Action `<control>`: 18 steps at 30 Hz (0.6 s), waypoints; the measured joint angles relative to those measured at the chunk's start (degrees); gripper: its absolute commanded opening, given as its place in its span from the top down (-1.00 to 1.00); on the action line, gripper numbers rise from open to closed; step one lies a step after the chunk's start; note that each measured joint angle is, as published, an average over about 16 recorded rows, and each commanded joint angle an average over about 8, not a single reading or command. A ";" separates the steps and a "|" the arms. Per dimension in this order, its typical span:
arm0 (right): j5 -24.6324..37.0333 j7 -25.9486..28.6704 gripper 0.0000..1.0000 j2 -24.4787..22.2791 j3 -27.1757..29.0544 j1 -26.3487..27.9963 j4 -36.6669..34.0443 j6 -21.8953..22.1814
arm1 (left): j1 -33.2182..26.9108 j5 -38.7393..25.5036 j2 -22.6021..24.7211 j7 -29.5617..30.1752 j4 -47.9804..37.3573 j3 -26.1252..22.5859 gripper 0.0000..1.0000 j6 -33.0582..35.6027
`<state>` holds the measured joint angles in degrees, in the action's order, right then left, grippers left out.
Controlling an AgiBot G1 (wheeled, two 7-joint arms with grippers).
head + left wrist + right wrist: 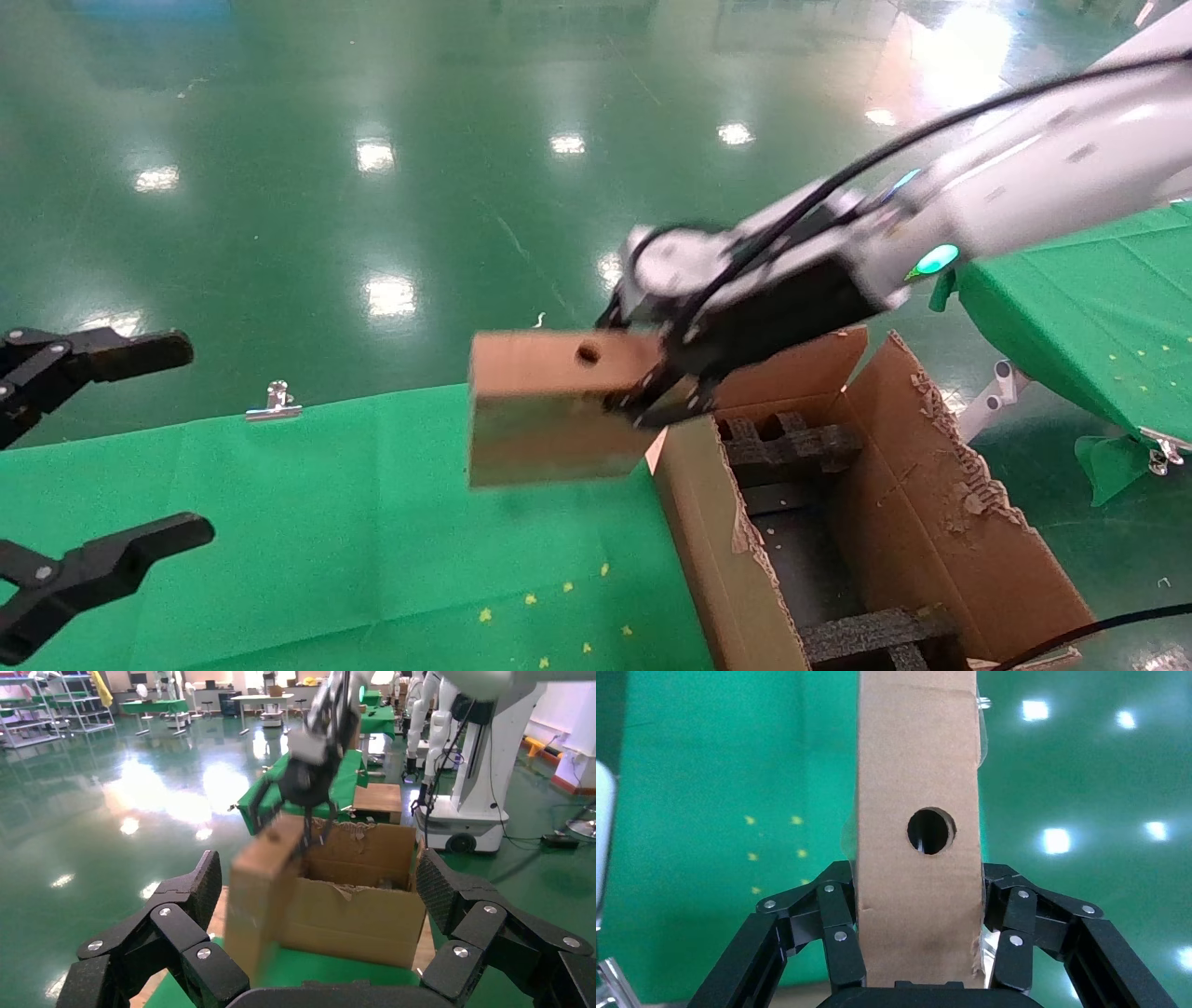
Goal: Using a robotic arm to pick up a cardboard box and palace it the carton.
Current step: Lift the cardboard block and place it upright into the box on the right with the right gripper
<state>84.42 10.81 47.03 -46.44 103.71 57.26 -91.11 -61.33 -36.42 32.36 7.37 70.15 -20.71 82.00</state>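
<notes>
The right end effector [656, 396] of the robotic arm [1024, 177] is clamped on one end of the cardboard box [549, 419], one finger pressed against each of its broad faces. The box hangs in the air above the green-covered desk [326, 540], just beside the near wall of the carton [931, 522] and clear of it. Its long axis runs roughly level, straight out from the end effector and away from the carton, toward the robot's left. The narrow face with the round hole [931, 830] (seen through to a dark inside) faces up. The carton stands open, black foam inserts [792, 443] showing inside. The left end effector [98, 457] is held at the desk's left side, its fingers wide apart and holding nothing.
</notes>
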 measured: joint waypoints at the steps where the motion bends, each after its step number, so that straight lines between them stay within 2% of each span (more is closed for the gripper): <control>1: -0.76 0.25 1.00 -0.67 -0.56 1.22 -0.07 -0.07 | 0.00 0.00 0.00 0.00 0.00 0.00 -1.00 0.00; 10: -6.41 2.18 1.00 -7.01 -6.55 9.32 -0.22 0.05 | 0.00 0.00 0.00 0.00 0.00 0.00 -1.00 0.00; 18: -7.52 4.14 1.00 -14.50 -10.82 13.78 0.61 0.31 | 0.00 0.00 0.00 0.00 0.00 0.00 -1.00 0.00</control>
<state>76.90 14.95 32.53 -57.26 117.49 57.87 -90.80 -61.33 -36.42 32.36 7.37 70.15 -20.71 82.00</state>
